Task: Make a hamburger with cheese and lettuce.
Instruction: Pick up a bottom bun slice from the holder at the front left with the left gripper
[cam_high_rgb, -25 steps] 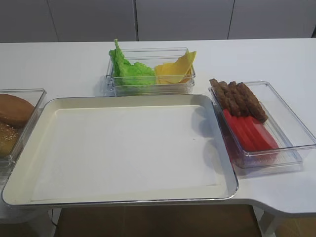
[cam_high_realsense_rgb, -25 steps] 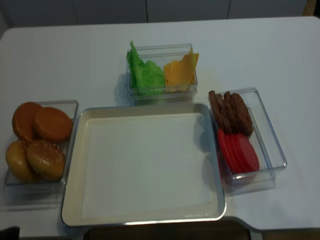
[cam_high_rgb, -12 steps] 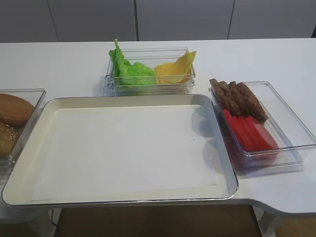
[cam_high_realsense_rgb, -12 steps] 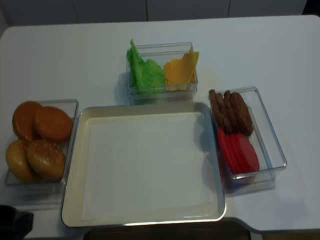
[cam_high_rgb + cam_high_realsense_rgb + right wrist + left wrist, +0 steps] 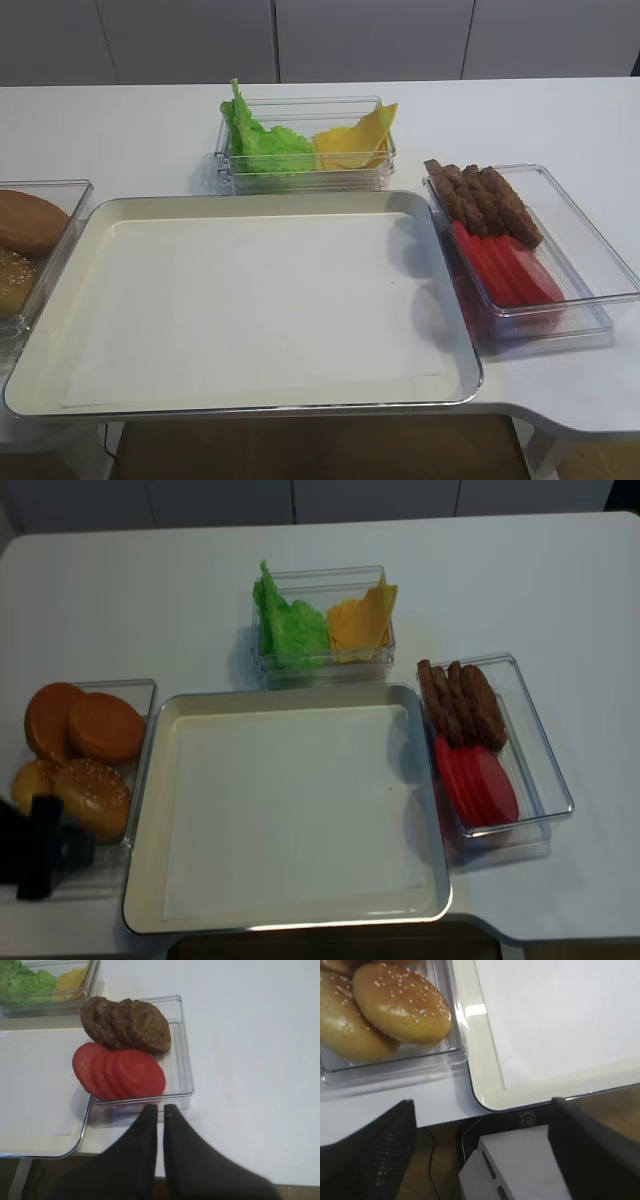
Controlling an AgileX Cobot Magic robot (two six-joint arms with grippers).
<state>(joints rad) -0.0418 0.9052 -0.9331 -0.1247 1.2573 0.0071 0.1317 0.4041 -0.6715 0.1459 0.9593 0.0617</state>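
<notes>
Green ruffled lettuce (image 5: 290,630) and yellow cheese (image 5: 360,620) slices share a clear bin at the back; both also show in the other high view as lettuce (image 5: 262,145) and cheese (image 5: 355,140). No hamburger is in view; the metal tray (image 5: 290,697) carries only a white liner. Bun halves (image 5: 92,798) lie in the left bin. My left gripper (image 5: 40,850) hangs at that bin's near edge, jaws wide open and empty (image 5: 481,1101). My right gripper (image 5: 160,1106) is shut on nothing, out of the high view.
A clear bin (image 5: 545,770) at the right holds brown patties (image 5: 462,705) and red tomato slices (image 5: 478,785). The table's front edge runs just below the tray. A white box (image 5: 520,1170) sits under the table edge beneath my left gripper.
My left gripper has risen from the bottom left corner of the high view up to the near edge of the bun bin. The food and the tray have not moved.
</notes>
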